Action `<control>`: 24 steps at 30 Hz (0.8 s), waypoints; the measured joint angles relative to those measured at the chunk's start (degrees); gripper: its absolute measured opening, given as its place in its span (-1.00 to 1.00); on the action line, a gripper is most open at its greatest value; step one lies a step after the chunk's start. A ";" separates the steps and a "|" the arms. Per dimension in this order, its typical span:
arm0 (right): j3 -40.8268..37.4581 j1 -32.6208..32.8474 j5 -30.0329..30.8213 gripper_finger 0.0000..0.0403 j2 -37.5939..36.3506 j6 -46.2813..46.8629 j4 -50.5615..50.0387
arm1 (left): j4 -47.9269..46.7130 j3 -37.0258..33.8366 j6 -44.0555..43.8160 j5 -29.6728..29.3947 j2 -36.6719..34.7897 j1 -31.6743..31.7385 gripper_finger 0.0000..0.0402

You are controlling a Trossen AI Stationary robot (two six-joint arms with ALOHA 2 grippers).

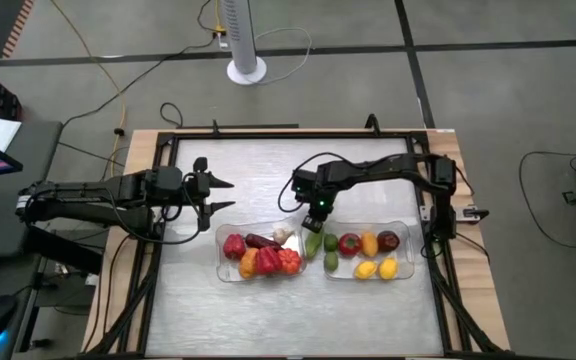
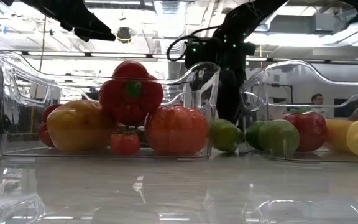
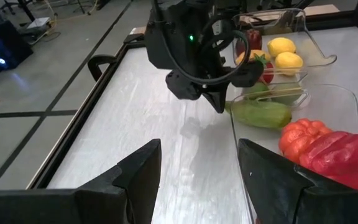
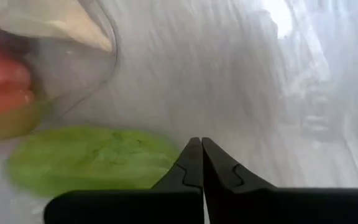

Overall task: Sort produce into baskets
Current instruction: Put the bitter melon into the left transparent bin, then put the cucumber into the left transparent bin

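Note:
A long green cucumber-like piece (image 1: pixel 313 243) lies on the table in the gap between the two clear baskets; it also shows in the right wrist view (image 4: pixel 86 163). The left basket (image 1: pixel 219 264) holds red, orange, dark purple and white produce. The right basket (image 1: pixel 409 268) holds green, red, orange, dark red and yellow pieces. My right gripper (image 1: pixel 318 213) is shut and points down at the cucumber's far end (image 4: pixel 166 152). My left gripper (image 1: pixel 226 195) is open and empty, above the table left of the baskets. My right gripper's shut fingertips (image 4: pixel 194 149) stand right beside the cucumber's far end, coming from above. I cannot tell whether they touch it. The cucumber lies flat on the table.
Bare white table lies on the far side of both baskets and along the near edge. A black frame (image 1: pixel 178 135) runs round the table. The baskets' tall clear walls (image 2: pixel 207 81) stand on either side of the cucumber. A person (image 2: pixel 317 99) shows far off in the room.

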 joint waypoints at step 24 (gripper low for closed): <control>8.41 9.82 8.77 -0.03 -2.53 -16.10 -8.56 | -0.71 0.01 -0.03 0.00 0.00 -0.01 0.00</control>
